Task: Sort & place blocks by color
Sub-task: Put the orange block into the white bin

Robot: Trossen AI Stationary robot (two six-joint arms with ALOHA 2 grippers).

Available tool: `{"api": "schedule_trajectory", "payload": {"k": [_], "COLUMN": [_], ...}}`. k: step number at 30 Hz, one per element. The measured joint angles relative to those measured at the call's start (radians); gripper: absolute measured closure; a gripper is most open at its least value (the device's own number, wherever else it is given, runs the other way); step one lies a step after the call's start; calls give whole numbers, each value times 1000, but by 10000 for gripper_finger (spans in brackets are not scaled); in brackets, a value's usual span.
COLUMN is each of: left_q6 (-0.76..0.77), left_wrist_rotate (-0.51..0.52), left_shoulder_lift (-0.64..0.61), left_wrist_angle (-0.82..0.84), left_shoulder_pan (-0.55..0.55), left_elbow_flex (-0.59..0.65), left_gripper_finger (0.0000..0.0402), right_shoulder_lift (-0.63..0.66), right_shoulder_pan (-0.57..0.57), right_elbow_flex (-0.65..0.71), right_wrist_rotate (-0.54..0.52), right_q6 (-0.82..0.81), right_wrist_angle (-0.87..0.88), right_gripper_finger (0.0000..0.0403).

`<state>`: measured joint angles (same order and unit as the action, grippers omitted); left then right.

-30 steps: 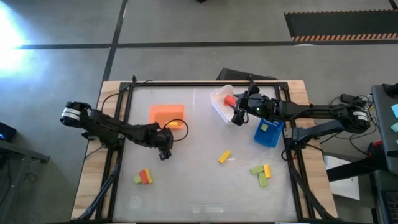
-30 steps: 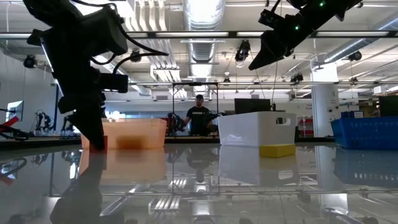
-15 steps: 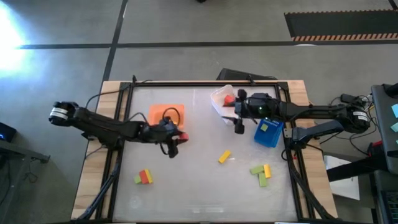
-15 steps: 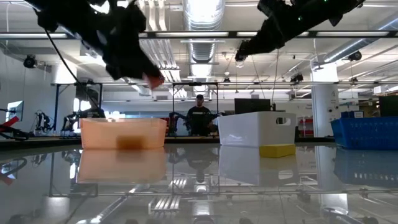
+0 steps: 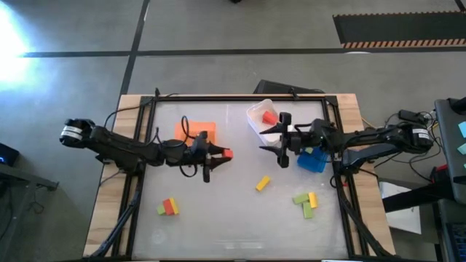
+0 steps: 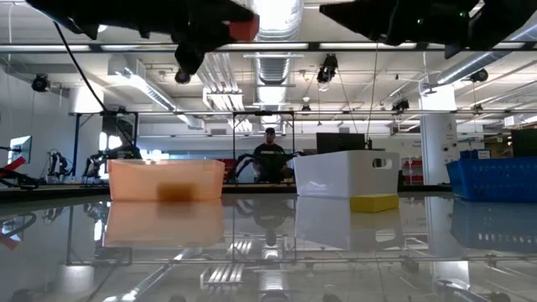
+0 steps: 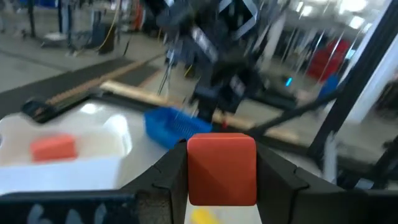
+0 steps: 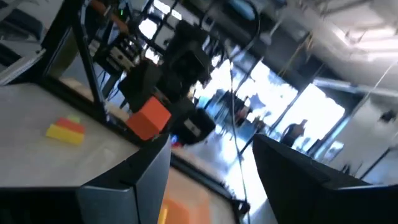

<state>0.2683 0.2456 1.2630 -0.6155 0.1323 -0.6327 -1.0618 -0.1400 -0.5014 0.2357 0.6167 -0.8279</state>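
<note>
My left gripper [image 5: 218, 154] hangs level over the table's middle, shut on a red block [image 5: 226, 153], which also shows in the left wrist view [image 7: 221, 163] and high in the low view [image 6: 243, 31]. My right gripper [image 5: 268, 140] faces it from the right, open and empty, beside the white bin [image 5: 256, 125]. That bin holds another red block [image 5: 269, 116]. A yellow block [image 5: 263, 183], a green and yellow group [image 5: 306, 203] and a green, red and yellow cluster [image 5: 168, 207] lie flat on the table. My left gripper pinches the red block by two opposite side faces [image 7: 189, 171] between its two fingers. The fingers lie level and point toward the table's right. The block's far end [image 5: 228, 153] sticks out past the fingertips. It is lifted clear of the table.
The orange bin [image 5: 195, 132] stands just behind my left gripper. The blue bin [image 5: 313, 160], partly under my right arm, stands right of the white bin. A black frame rims the table [image 5: 218, 240]. Bare surface lies between the block groups. A person [image 6: 268, 161] stands far off in the room.
My left gripper has risen from table height near the orange bin, swung toward the table's right and tipped from pointing down to level, carrying the red block up with it. My right gripper has moved from over the white bin toward the near edge and turned level, facing left.
</note>
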Motion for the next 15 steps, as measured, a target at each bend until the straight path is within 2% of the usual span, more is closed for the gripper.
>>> {"api": "schedule_trajectory", "payload": {"k": [8,15], "left_q6": [104,168], "left_wrist_rotate": [-5,-4], "left_shoulder_lift": [55,78], "left_wrist_angle": [-174,-191], "left_shoulder_pan": [-15,-19], "left_elbow_flex": [-2,-4], "left_gripper_finger": [284,284], "right_shoulder_lift": [-112,-248], "right_shoulder_pan": [42,42], "right_elbow_flex": [-63,-156], "right_wrist_rotate": [-3,-38], "right_q6": [151,242], "right_wrist_angle": [-90,-102], "right_gripper_finger": [184,184]}}
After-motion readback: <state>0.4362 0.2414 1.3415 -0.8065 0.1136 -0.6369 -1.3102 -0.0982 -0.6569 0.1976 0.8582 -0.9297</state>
